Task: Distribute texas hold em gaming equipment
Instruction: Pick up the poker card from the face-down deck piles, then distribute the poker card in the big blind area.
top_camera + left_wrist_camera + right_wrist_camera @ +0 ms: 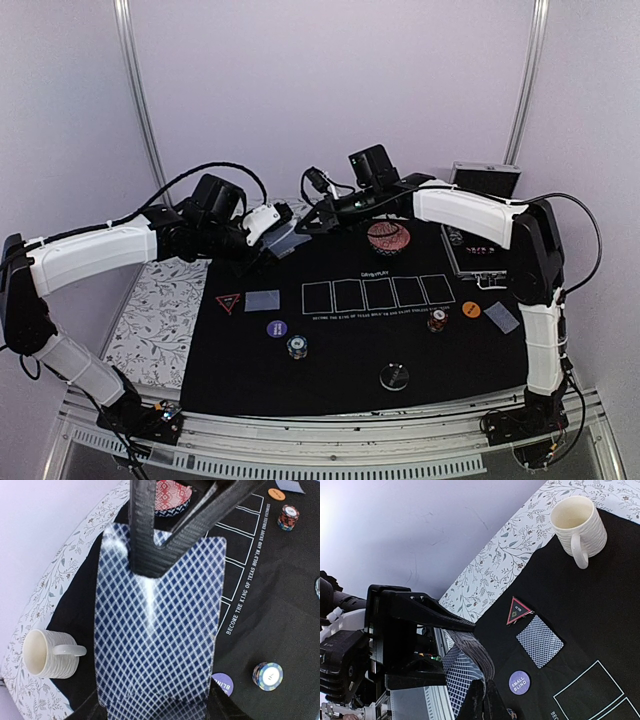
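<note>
**dealing a card off the held deck**

the left pincer (pixel 462 652) grips the card deck (pixel 160 640) above the black mat's (pixel 340 350) far left corner. the right pincer (pixel 155 572) is pinched closed on the top card's edge. the likely next move is to slide that card free and lay it flat, like the dealt card (pixel 262 300) beside the triangle (pixel 228 302). floral-clothed desk (pixel 150 320), plain lilac walls.

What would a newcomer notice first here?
Two white robot arms meet above the far side of a black felt poker mat. The left hand holds a stack of blue diamond-backed playing cards, and the right hand is shut on the edge of the top card. Nearer, striped poker chip stacks, a purple round disc and an orange round disc sit on the mat.
</note>
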Available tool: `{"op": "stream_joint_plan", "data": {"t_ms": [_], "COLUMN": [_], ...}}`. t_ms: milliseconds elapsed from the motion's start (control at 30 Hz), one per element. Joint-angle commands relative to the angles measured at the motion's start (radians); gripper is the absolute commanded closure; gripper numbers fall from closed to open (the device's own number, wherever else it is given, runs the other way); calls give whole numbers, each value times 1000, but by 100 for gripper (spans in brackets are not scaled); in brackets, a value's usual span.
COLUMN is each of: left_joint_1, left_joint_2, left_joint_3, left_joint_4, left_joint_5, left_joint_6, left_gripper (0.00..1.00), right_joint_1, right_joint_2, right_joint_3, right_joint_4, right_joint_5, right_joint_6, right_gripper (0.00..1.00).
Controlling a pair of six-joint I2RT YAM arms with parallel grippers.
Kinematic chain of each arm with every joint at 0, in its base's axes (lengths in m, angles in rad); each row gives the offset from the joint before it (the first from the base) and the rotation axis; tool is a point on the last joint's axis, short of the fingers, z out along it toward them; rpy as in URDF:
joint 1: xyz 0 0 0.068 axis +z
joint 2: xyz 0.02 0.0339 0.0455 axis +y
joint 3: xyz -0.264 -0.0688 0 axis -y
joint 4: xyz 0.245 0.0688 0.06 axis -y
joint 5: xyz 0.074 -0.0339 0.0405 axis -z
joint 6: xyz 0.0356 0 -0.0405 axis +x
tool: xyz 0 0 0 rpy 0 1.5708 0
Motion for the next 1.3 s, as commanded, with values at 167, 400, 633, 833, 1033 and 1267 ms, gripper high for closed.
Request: {"op": "stream_joint_plan", "data": {"t_ms": [167, 400, 633, 833, 1033, 1267], "left_joint_1": [5, 5, 5, 5, 5, 5], "left_joint_2": [-9, -7, -8, -7, -4, -5], "left_joint_3": [20, 22, 22, 23, 23, 22], "left_joint_4": [31, 30, 28, 26, 26, 26], "left_joint_5": [9, 7, 9, 11, 18, 10], "left_joint_6": [6, 6, 4, 4, 2, 5], "left_gripper": [48, 48, 48, 48, 48, 48], "right_joint_1": [-70, -150, -497, -889, -1107, -1112], "right_joint_2": [-187, -388, -779, -1102, -1141, -1063], "right_joint_3": [-79, -229, -689, -1156, -1410, -1474], "right_joint_4": [-84, -82, -35, -17, 75, 200], "right_joint_5": [158, 204, 329, 365, 314, 345], "right_joint_6": [-20, 1, 159, 266, 247, 249], "right_gripper": [98, 98, 98, 98, 98, 98]}}
